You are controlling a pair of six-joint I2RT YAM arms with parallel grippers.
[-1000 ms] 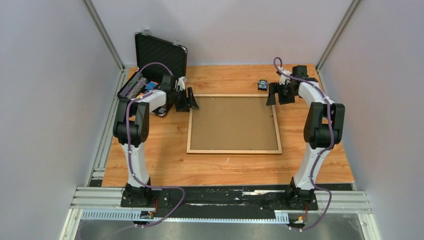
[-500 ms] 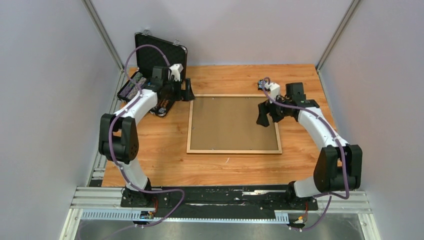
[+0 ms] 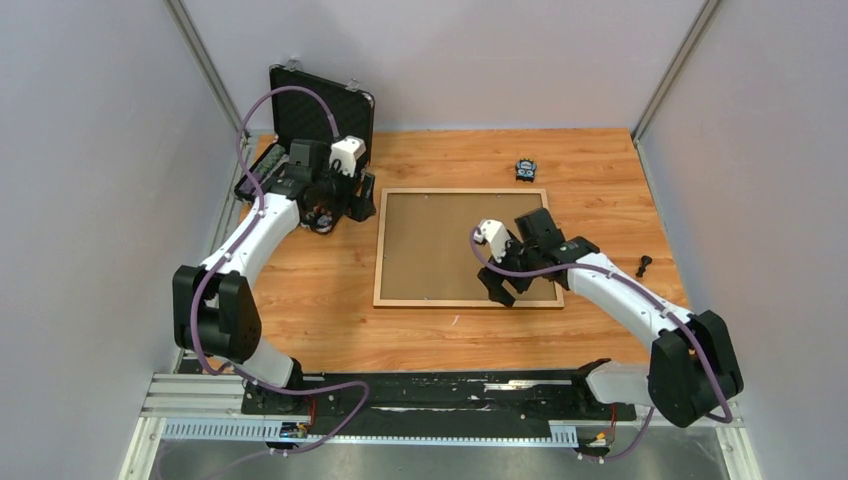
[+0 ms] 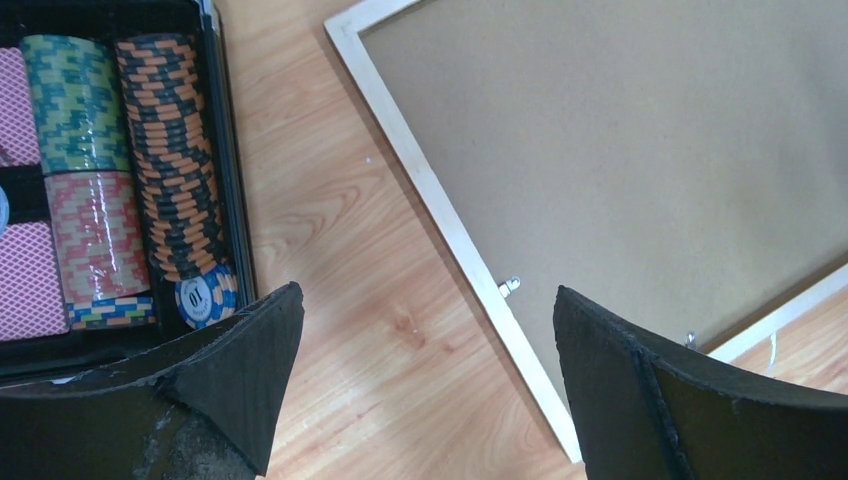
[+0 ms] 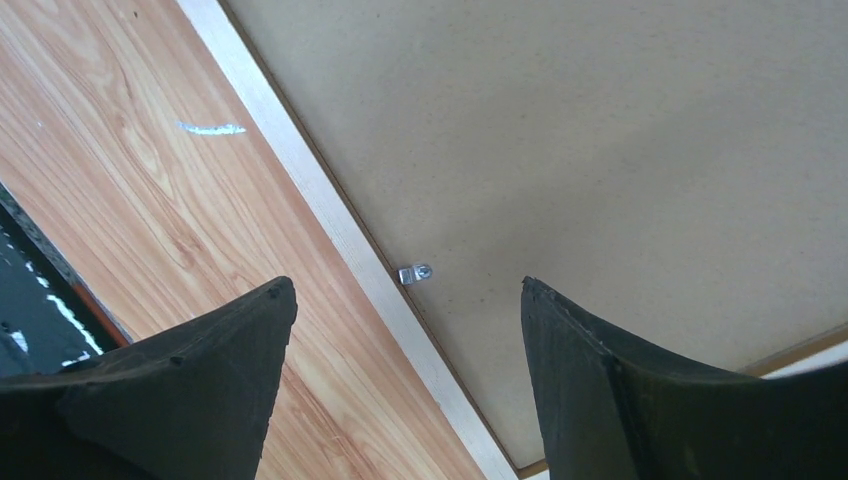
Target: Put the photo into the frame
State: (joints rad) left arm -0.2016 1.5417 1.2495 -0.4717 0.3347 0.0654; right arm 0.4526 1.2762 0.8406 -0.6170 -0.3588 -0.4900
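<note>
The frame (image 3: 379, 250) lies flat mid-table, thin light wood moulding around a brown backing board (image 3: 450, 245). The photo is hidden. My left gripper (image 3: 358, 205) hovers open just off the frame's far-left corner. In the left wrist view the left gripper (image 4: 428, 291) has bare table between its fingers, with the frame's moulding (image 4: 430, 195) and a metal tab (image 4: 509, 286) to the right. My right gripper (image 3: 508, 290) hangs open over the frame's near edge. In the right wrist view the right gripper (image 5: 405, 284) straddles the moulding (image 5: 300, 170) just below a metal tab (image 5: 414, 273).
An open black case (image 3: 320, 105) with stacked poker chips (image 4: 170, 170) stands at the back left, close to my left gripper. A small dark object (image 3: 526, 168) sits behind the frame. A small black piece (image 3: 643, 264) lies to the right. A white scrap (image 3: 455, 320) lies in front.
My right arm has swung from the frame's far-right corner to its near edge. My left gripper has drawn slightly left toward the case and its jaws have opened wider.
</note>
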